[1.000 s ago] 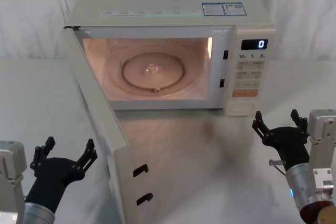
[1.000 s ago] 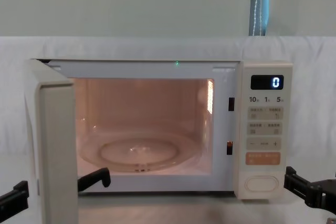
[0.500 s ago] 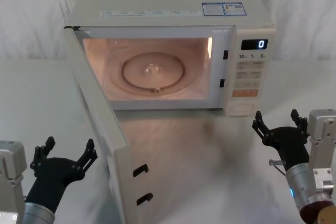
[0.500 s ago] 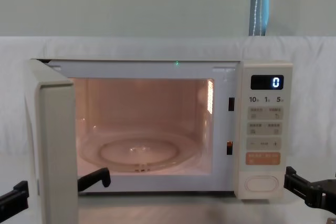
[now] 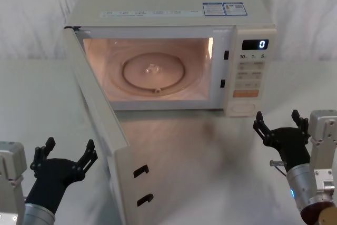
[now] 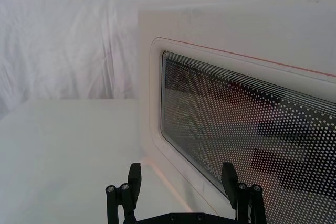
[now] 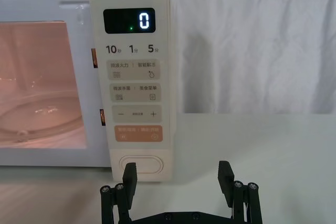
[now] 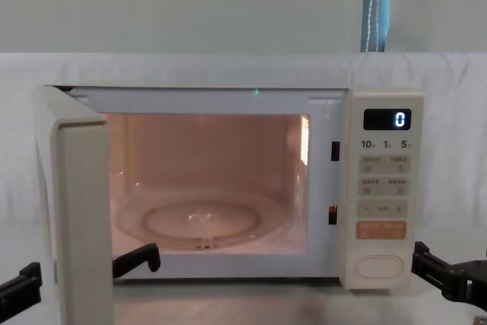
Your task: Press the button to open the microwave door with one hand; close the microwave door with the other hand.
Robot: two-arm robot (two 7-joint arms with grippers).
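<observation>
The microwave door (image 5: 100, 125) stands wide open, hinged at the left and swung out toward me, with the lit cavity showing behind it. My left gripper (image 5: 70, 146) hovers open at the lower left, on the outer side of the door; in the left wrist view, the left gripper (image 6: 181, 171) faces the door's dotted glass window (image 6: 247, 124) a short way off. The cream oval button (image 5: 241, 108) sits at the bottom of the control panel. My right gripper (image 5: 276, 117) is open in front of and slightly right of it, apart from the panel; the right wrist view shows the button (image 7: 140, 163) just beyond the right gripper (image 7: 177, 169).
The microwave (image 5: 174, 3) stands on a white cloth-covered table (image 5: 210, 172) with white drapery behind. A glass turntable (image 5: 154, 72) lies in the cavity. The panel display (image 7: 129, 20) reads 0, with an orange key (image 7: 137, 134) above the button.
</observation>
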